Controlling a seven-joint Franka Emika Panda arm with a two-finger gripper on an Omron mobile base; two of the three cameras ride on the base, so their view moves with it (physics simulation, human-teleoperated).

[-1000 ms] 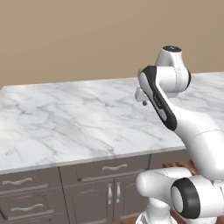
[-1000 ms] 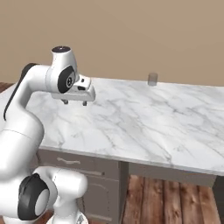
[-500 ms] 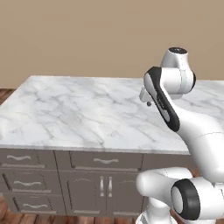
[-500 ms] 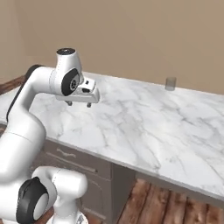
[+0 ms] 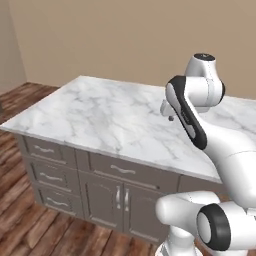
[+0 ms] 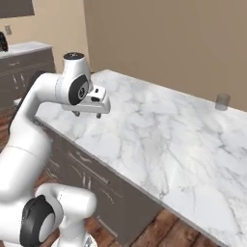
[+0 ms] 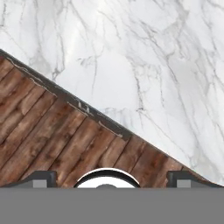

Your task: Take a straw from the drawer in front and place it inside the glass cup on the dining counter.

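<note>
Right base view: task at its starting stage, nothing retrieved

Right base view shows the hand (image 6: 88, 115) hovering above the near edge of the dining counter (image 6: 159, 140), its fingers pointing down and holding nothing. In the hand view the two finger tips stand far apart at the bottom corners, with bare marble and wooden floor (image 7: 52, 140) between them; the hand is released and empty.

The glass cup (image 6: 222, 102) stands upright on the far side of the worktop, near its back edge and well apart from the hand. It appears empty, though it is too small to confirm.

Left base view shows the cabinet face below the worktop. The drawer (image 5: 122, 171) under the near edge, with its curved silver handle, is closed, as are the drawers (image 5: 45, 150) to its left. The straw cannot be located; it is presumably inside the closed drawer.

Status, as a judgement:
- Done: none of the task steps
- Left: bring the hand down to the drawer handle, pull the drawer open, pick out the straw, carry it across the worktop, lower it into the glass cup
</note>
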